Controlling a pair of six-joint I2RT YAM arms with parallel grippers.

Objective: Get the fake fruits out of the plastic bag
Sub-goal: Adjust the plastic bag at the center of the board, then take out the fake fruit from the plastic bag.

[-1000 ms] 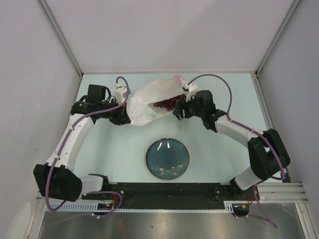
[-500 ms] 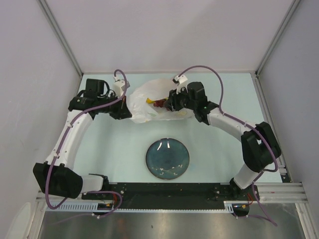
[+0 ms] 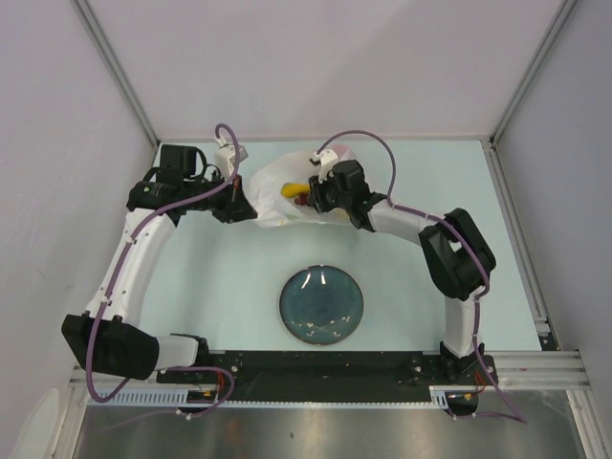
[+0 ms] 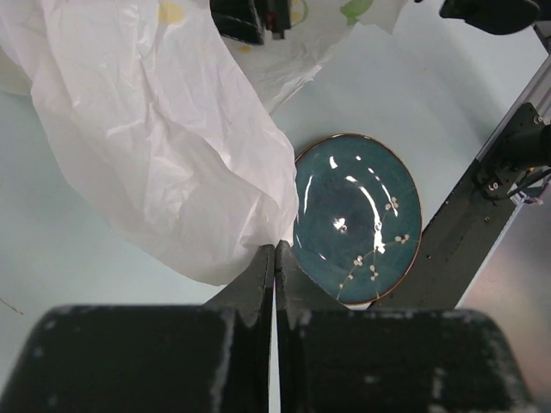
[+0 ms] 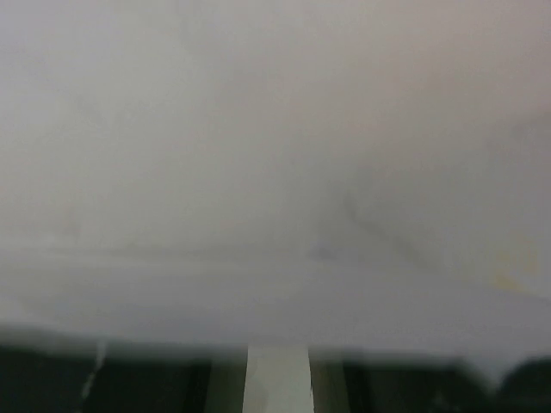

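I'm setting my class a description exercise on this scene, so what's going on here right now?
The left gripper is pinched shut on an edge of the plastic bag. The right gripper reaches into the bag's mouth, where a yellow fruit and a dark red fruit show. Its camera sees only blurred white plastic, so its grip is unclear. No fruit lies on the blue plate.

A round dark blue-grey plate (image 3: 321, 304) with small white blossom marks lies flat on the pale table (image 3: 220, 277), just ahead and right of the jaws of the left gripper (image 4: 275, 251).
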